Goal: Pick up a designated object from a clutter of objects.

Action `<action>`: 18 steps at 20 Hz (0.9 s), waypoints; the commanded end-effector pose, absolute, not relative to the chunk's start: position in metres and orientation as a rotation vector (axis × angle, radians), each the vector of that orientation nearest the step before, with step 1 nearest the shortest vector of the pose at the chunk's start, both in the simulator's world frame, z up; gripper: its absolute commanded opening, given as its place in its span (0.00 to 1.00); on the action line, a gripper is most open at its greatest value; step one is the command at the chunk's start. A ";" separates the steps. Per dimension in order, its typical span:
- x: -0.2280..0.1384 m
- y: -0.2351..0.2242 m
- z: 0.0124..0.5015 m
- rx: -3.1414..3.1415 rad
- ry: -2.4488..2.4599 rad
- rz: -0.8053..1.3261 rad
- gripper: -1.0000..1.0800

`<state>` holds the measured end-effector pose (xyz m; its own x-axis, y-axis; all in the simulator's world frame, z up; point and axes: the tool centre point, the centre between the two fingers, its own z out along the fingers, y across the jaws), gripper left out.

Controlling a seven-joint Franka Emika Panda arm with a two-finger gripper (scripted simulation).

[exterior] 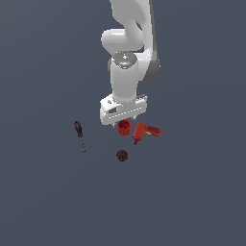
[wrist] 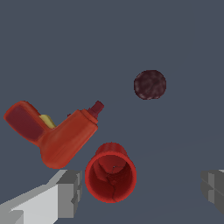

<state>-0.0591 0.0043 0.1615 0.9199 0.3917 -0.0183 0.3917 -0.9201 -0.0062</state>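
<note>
Exterior view: the white arm (exterior: 129, 53) reaches down from the top of the frame, and its gripper (exterior: 126, 126) hangs right over the cup (exterior: 124, 127), which stands upright on the dark grey floor (exterior: 192, 192) near the middle of the scene. The short fingertips show just under the hand's white bar, at about the level of the cup's rim; whether they touch it cannot be told from this view.

Just to the exterior view's right of the cup lies the drill (exterior: 144, 131), on its side, nose pointing down-left toward the near side, close to the cup but whether touching is unclear. The ball (exterior: 122, 155) sits nearer the camera than the cup, a little apart from it. The screwdriver (exterior: 79, 134) lies well off to the exterior view's left, handle far, thin shaft pointing near.

Wrist view: the gripper (wrist: 144, 190) is spread wide, one grey finger (wrist: 68, 192) on one side and the other finger (wrist: 214, 188) at the opposite edge, holding nothing. The cup (wrist: 110, 173) sits between them, far closer to the first finger than to the second, its hollow mouth facing the camera. The drill (wrist: 57, 133) lies beside the cup, its body nearly against the cup's wall, with a yellow patch by the handle. The ball (wrist: 150, 84) rests beyond, clear of both.
</note>
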 end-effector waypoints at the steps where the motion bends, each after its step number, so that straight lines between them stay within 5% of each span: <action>1: -0.071 0.005 0.144 -3.055 -0.724 0.022 0.96; 18: -0.112 0.006 0.097 -2.973 -1.015 0.000 0.96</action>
